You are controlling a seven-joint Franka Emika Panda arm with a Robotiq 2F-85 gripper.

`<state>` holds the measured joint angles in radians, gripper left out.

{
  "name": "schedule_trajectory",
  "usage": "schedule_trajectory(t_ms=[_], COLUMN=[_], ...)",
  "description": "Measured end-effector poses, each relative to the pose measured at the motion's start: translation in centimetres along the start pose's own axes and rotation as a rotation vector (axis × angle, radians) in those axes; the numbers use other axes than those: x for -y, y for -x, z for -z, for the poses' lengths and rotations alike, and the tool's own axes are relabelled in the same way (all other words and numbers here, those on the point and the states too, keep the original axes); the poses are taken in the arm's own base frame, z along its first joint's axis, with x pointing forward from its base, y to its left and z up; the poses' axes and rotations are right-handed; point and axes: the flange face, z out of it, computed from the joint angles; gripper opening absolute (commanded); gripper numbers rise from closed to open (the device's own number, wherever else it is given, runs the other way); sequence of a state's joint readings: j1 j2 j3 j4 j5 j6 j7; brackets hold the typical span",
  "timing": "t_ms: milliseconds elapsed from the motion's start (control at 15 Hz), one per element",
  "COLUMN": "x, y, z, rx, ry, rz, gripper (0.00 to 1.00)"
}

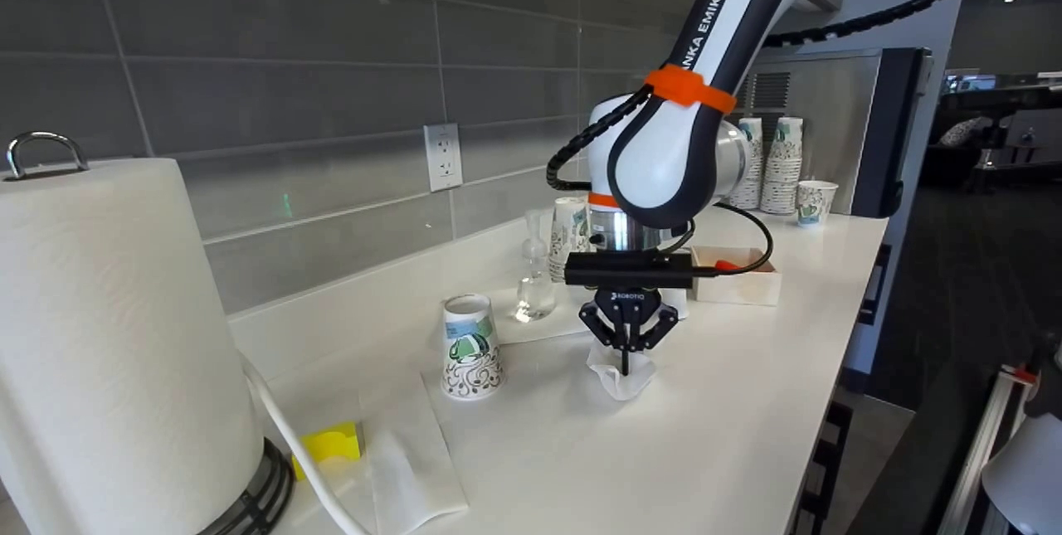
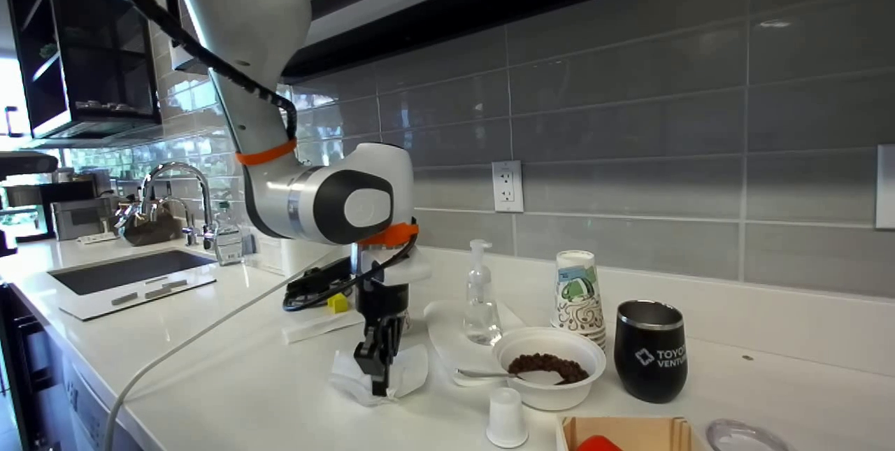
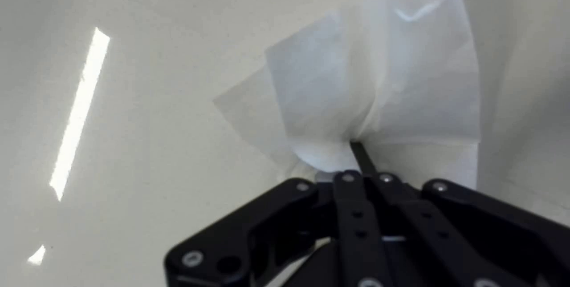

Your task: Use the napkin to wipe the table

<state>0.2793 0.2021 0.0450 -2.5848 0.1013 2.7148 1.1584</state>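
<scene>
The pincer (image 1: 625, 362) has its fingers drawn together on the napkin (image 3: 414, 91), pinching it near the middle, low down at the bench (image 1: 572, 460); I can't swear how much of the paper actually presses on the surface. That small pinch is what worries me: drag hard and the sheet could tear or slide out, leaving bare fingertips to scrape along. Lean too lightly and only the loose corners would skim. A careless sweep looks risky too, since the spoon (image 2: 486, 373) pokes its handle out of the white bowl (image 2: 549, 398) towards the napkin, and the small white cup (image 2: 507, 419) nearby is probably light enough to topple.

The napkin is thin, layered paper, creases fanning from the grip, corners splayed. The bench is glossy and pale. The pump bottle (image 2: 481, 311) is clear and flares towards its base; the black tumbler (image 2: 650, 356) is rounded, with a shiny, metal-looking rim.
</scene>
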Motion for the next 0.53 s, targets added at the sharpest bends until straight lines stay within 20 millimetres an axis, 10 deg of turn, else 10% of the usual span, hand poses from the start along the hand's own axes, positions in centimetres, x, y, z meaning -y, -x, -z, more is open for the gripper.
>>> schedule_trajectory(t_ms=[533], x=[3.4], y=[7.8], z=[0.5], rx=[0.07], ry=[-0.047], rz=[0.184], gripper=[0.0])
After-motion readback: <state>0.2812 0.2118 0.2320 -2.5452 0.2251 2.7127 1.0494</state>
